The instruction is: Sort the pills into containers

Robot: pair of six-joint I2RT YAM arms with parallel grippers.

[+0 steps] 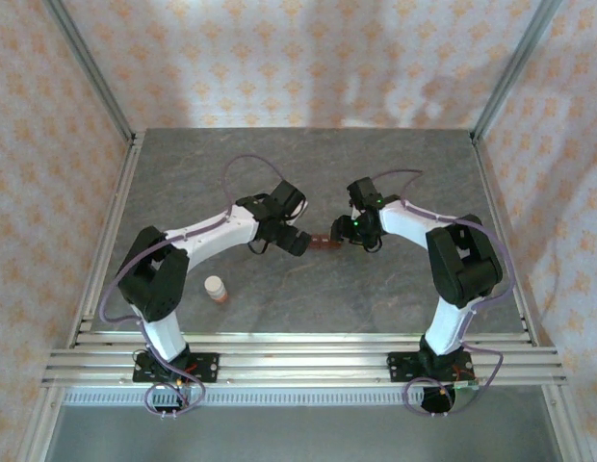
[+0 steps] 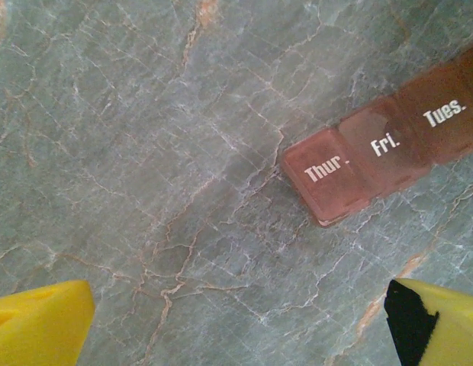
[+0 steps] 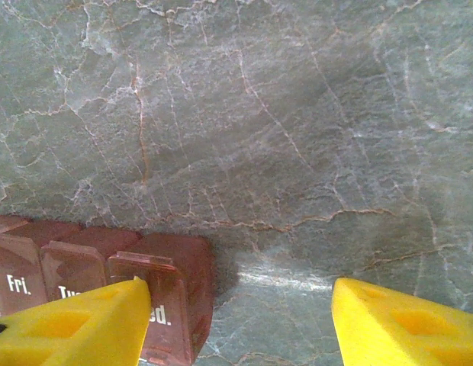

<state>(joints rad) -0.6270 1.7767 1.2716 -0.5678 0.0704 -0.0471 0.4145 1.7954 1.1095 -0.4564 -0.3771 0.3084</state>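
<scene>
Mid-table, my left gripper (image 2: 236, 326) hangs wide open beside the day-labelled pill organizer (image 2: 374, 164). My right gripper (image 3: 240, 324), fingers apart and clamping nothing, has one finger over its other end. The capped orange bottle (image 1: 215, 289) stands well apart, so sorting looks barely begun.

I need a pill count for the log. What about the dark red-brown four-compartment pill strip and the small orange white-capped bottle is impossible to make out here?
Dark red-brown pill strip: tinted lids hide its contents, left wrist view; its far end is cut by the right edge.
Two labels: partly covered by a yellow finger of the right gripper, right wrist view.
Orange white-capped bottle: contents too small, top view.
</scene>
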